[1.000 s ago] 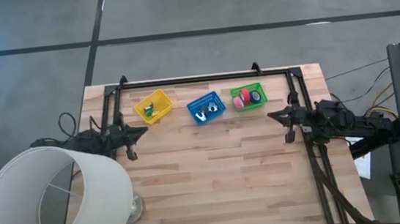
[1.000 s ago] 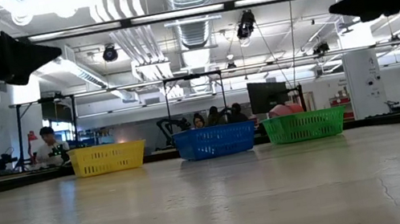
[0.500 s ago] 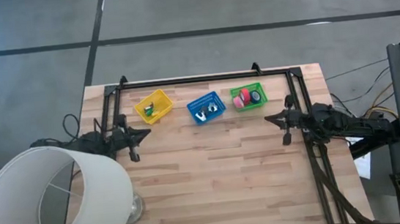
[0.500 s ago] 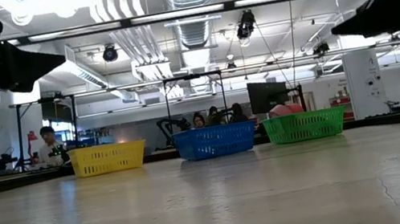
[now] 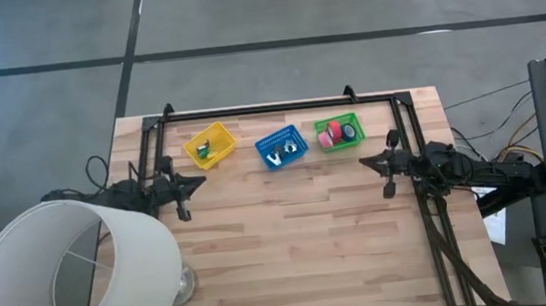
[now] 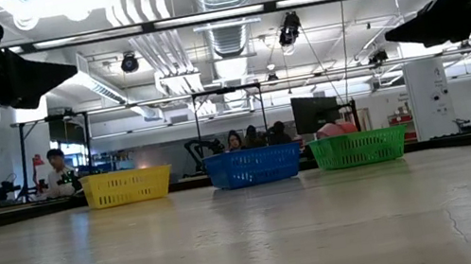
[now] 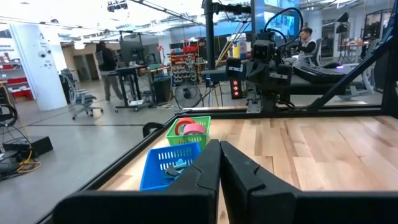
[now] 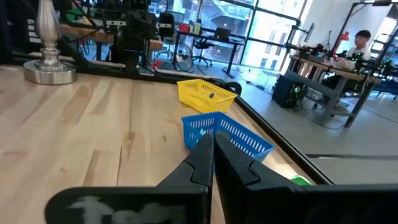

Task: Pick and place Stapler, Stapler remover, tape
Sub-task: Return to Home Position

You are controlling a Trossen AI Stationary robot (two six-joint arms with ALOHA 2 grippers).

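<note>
Three small baskets stand in a row on the table near its far edge: a yellow basket (image 5: 210, 145) with a small greenish thing in it, a blue basket (image 5: 282, 147) with pale metal pieces, and a green basket (image 5: 338, 132) holding tape rolls (image 5: 328, 139), pink-red ones and a dark one. My left gripper (image 5: 202, 180) hovers shut above the table, nearer than the yellow basket, pointing right. My right gripper (image 5: 362, 161) hovers shut, nearer than the green basket, pointing left. In the wrist views, the left gripper (image 7: 219, 144) and the right gripper (image 8: 212, 138) each have their fingers closed together.
A tall lamp with a big white shade (image 5: 74, 273) stands at the table's near left corner, on a round metal base (image 8: 50, 67). A black frame (image 5: 279, 106) runs along the far edge and both sides. Bare wood (image 5: 292, 242) lies between the arms and the near edge.
My right gripper has sunk a little and crept toward the table's left. My left gripper has dipped slightly. Both stayed shut, and the baskets have not moved.
</note>
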